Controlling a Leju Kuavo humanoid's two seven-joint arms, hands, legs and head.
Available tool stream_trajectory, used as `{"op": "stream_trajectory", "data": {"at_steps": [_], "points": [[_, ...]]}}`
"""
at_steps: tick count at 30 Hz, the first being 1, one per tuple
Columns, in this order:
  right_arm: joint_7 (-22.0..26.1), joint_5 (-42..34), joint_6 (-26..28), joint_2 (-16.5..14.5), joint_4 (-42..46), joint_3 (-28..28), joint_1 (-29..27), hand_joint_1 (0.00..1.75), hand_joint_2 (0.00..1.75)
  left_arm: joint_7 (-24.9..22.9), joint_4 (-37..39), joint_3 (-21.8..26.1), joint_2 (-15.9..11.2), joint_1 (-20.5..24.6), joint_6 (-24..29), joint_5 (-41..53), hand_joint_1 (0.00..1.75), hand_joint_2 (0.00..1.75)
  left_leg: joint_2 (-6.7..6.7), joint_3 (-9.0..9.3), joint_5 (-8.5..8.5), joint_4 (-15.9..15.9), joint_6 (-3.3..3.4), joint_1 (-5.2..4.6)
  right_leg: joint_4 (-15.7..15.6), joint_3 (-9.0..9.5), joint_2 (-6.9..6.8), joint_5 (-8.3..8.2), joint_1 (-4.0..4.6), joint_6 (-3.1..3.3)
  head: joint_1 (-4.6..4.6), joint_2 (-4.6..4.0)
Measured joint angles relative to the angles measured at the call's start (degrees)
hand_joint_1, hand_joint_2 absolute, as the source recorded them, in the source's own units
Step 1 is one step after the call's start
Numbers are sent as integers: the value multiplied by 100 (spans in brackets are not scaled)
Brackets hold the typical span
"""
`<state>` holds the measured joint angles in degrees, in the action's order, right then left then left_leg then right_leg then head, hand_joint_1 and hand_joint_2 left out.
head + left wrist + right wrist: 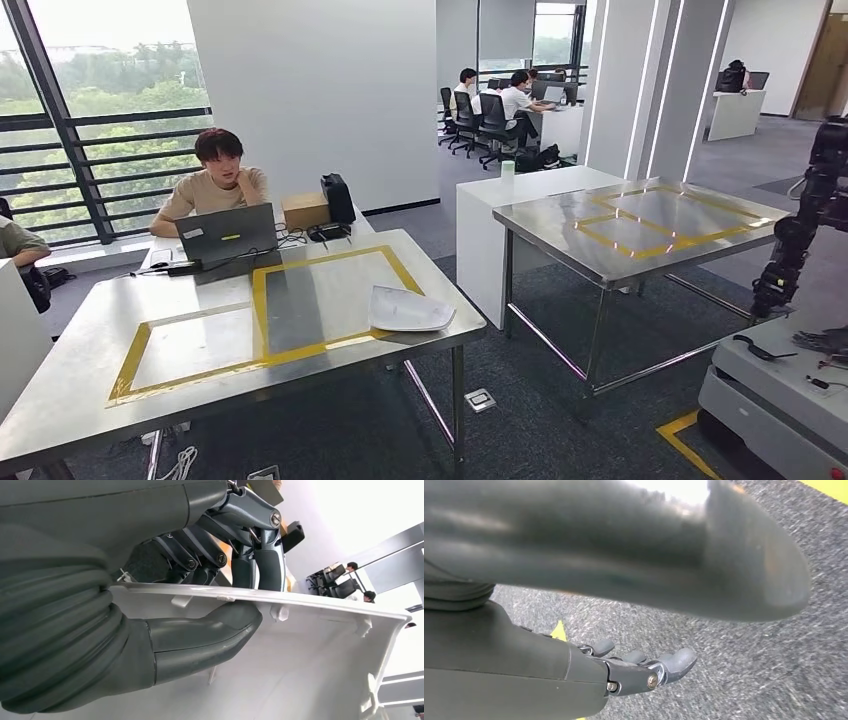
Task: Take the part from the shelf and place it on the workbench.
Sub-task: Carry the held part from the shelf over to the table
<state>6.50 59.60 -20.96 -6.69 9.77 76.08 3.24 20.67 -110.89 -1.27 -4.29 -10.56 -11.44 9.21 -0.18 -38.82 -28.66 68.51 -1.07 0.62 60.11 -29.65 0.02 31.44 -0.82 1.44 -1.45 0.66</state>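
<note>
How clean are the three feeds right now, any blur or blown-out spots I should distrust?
Head view: sharp, with soft reflections on the steel workbench. Left wrist view: the window area at upper right is blown out white, yet the left robot hand gripping the white part is crisp. Right wrist view: a large dark blurred shape crosses the top; the right robot hand and carpet are sharper.

Grey ribbed cover (55,630), dark fingers (265,567) (silver screws).
</note>
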Motion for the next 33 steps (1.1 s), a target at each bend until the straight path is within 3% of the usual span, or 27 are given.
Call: {"op": "stream_trajectory", "data": {"at_steps": [2,5,7,9,11,12,13,14,16,17,18,20,22,24,27,28,29,31,33], "points": [[-1,4,0,-3,0,1,7,0,0,-15,-4,-4,34,38,-3,26,175,175,21,254,265,-618,82,-63,-13,50,0,70,12,-51,-1,0],[1,25,1,-7,1,1,17,0,0,-30,-31,-7,94,57,-11,98,175,175,3,361,219,-848,131,-89,-45,108,-8,62,17,-156,2,1],[1,43,0,-6,1,1,23,0,0,-39,-61,-7,154,59,-20,142,175,175,-17,459,194,-916,187,-68,119,91,-12,71,11,-202,5,1],[-1,61,-32,-6,1,-1,40,0,0,-49,-89,-7,209,66,-33,187,175,175,-16,558,156,-946,243,-61,630,-208,-6,239,4,-232,7,0],[-2,78,-66,-5,1,-1,47,0,0,-61,-97,-6,256,67,-46,217,175,175,-17,603,100,-946,275,-73,1274,-686,-4,486,5,-260,8,0],[-2,84,-69,-5,1,-1,40,0,0,-67,-97,-6,278,64,-51,228,175,175,-23,634,65,-945,278,-77,1440,-864,-4,522,4,-271,8,0],[-3,91,-68,-4,1,0,32,0,0,-72,-98,-6,297,62,-52,240,175,175,-32,676,29,-943,274,-79,1426,-951,-4,444,3,-275,9,0],[-3,98,-68,-4,2,1,25,0,0,-75,-101,-6,312,61,-53,256,175,175,-41,729,-11,-941,265,-79,1203,-929,-4,235,1,-275,9,0],[-5,109,-68,-2,2,0,17,0,0,-78,-110,-5,335,55,-58,285,175,175,-53,842,-95,-936,229,-84,484,-717,-3,-265,4,-253,8,0],[-5,115,-69,-1,2,-1,22,0,0,-77,-116,-3,345,52,-61,294,175,175,-58,874,-134,-932,202,-89,222,-632,-5,-335,15,-231,8,0],[-7,121,-69,0,2,-2,27,0,0,-78,-122,1,352,47,-68,299,175,175,-60,886,-172,-931,168,-94,73,-574,-5,-357,30,-204,6,1],[-7,138,-70,2,2,-3,26,0,0,-75,-138,10,362,35,-86,307,175,175,-65,923,-202,-875,92,-97,35,-538,-6,-299,46,-129,1,1],[-1,155,-69,5,2,-2,15,0,0,-66,-166,16,371,18,-100,312,175,175,-56,930,-244,-726,36,-86,5,-437,-11,-357,28,-46,-7,1],[6,164,-66,7,5,-2,18,0,0,-55,-198,25,380,1,-103,327,175,175,-40,696,-398,-305,-12,-66,-9,-333,-17,-320,16,15,-13,1],[8,176,-53,10,11,-5,21,0,0,-53,-213,40,398,-43,-104,370,175,175,-27,92,-718,531,-59,-36,-8,-244,-16,-223,17,39,-21,1],[8,181,-50,10,12,-5,18,0,0,-54,-214,47,403,-53,-104,382,175,175,-22,-9,-693,569,-66,-26,-8,-196,-14,-181,15,32,-21,1],[8,189,-50,10,13,-6,14,0,0,-54,-219,55,406,-58,-104,392,175,175,-16,-18,-548,418,-72,-16,-8,-136,-13,-135,10,19,-21,1],[8,203,-50,9,13,-8,9,0,0,-51,-236,72,410,-61,-104,399,175,175,3,153,-42,-235,-77,-5,-10,-20,-13,-40,-3,-26,-22,1],[8,211,-50,9,14,-11,21,0,0,-54,-249,91,417,-68,-105,399,175,175,34,274,163,-682,-33,-29,-17,42,-10,32,-4,-95,-22,-1]]}}
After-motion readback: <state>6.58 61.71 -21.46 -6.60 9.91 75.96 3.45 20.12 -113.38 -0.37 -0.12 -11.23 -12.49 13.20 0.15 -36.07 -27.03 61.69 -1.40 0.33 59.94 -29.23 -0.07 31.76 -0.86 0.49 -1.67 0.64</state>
